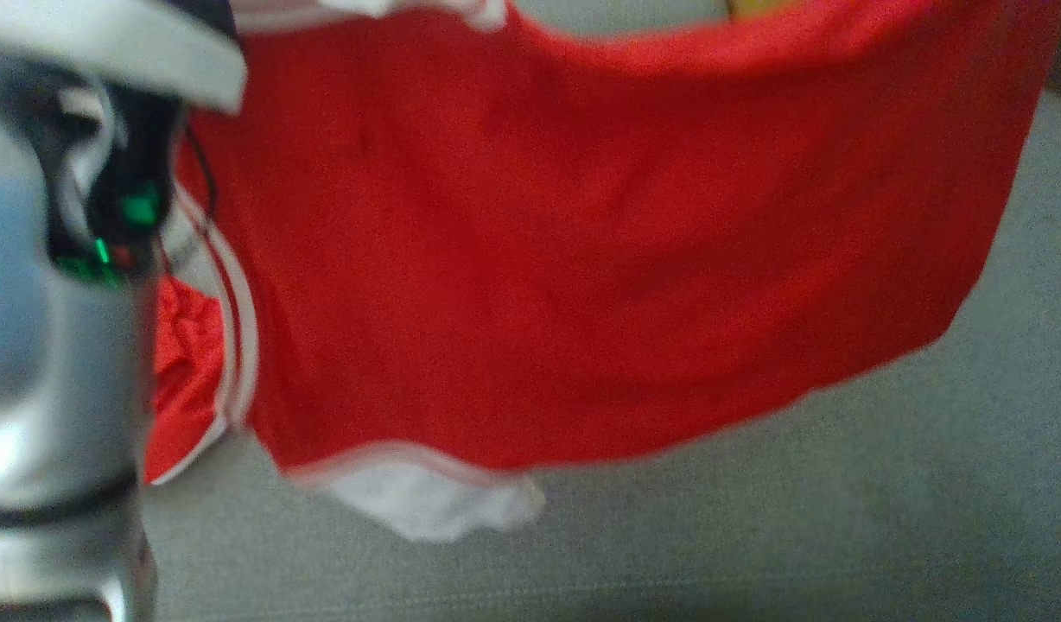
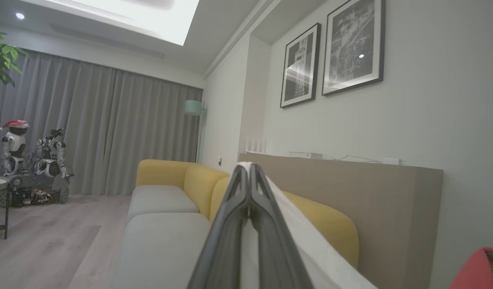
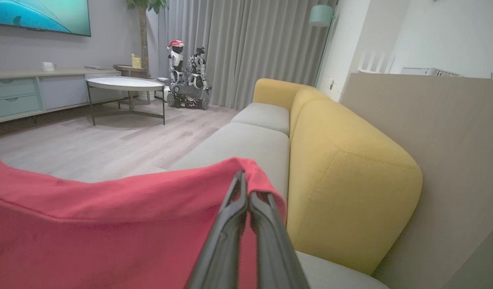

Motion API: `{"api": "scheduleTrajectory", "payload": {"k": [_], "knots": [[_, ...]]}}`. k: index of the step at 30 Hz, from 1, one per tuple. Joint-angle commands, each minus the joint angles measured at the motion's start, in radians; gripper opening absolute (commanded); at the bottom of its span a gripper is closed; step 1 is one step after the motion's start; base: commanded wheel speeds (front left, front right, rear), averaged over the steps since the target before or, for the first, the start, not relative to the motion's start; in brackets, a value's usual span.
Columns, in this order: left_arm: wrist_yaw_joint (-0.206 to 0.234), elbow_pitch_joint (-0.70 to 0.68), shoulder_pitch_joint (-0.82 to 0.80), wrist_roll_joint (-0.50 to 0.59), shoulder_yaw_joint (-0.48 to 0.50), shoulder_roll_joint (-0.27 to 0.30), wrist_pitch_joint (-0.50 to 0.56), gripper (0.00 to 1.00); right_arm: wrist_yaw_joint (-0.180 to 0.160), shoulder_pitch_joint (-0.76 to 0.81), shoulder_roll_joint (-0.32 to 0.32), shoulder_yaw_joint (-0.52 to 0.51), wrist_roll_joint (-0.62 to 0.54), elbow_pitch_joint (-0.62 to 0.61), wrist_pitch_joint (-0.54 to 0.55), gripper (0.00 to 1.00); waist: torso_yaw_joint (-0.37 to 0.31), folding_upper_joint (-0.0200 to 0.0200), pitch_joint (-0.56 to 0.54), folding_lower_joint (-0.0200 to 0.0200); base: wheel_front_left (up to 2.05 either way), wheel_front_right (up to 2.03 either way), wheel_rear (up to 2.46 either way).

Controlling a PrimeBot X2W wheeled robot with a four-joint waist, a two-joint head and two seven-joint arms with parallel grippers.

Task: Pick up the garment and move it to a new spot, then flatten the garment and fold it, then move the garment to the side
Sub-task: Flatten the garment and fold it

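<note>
Red garment (image 1: 582, 259): hangs spread wide in the air above the grey sofa seat (image 1: 841, 518), with white trim along its lower hem; the head view is blurred.
Left gripper (image 2: 249, 168): jaws pressed together on a white band of the cloth, which runs taut down past the fingers.
Right gripper (image 3: 246, 188): jaws pinching a folded red edge, with the cloth sagging away to one side.
Step in hand: probably carrying the garment to its new spot, ahead of flattening.
Doing it well: hold both pinches firm, with the grippers level and well apart so the top edge is stretched. Lower until the hanging hem meets the seat first, then draw the rest out over it so the cloth lies smooth, clear of the yellow backrest (image 3: 343, 180).
Risk: a thin pinch on the trim may slip.
</note>
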Motion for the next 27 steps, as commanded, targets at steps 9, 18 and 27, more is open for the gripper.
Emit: {"api": "scheduleTrajectory", "payload": {"k": [9, 18, 27], "knots": [[-0.012, 0.434, -0.642, 0.101, 0.048, 0.050, -0.149, 0.00, 0.007, -0.641, 0.130, 0.109, -0.118, 0.440, -0.356, 0.00, -0.032, -0.0001, 0.357, 0.0000, 0.00, 0.00, 0.00], [-0.034, 0.733, -0.796, 0.107, 0.043, -0.008, -0.333, 0.00, 0.007, -0.817, 0.223, 0.110, -0.124, 0.856, -0.721, 0.00, 0.014, -0.0001, 0.423, 0.0000, 0.00, 0.00, 0.00], [-0.086, 0.882, -0.593, 0.088, 0.021, -0.036, -0.406, 0.00, 0.007, -0.647, 0.264, 0.232, -0.037, 1.045, -0.824, 0.00, 0.040, -0.0001, 0.418, 0.0000, 0.00, 0.00, 0.00]]}}
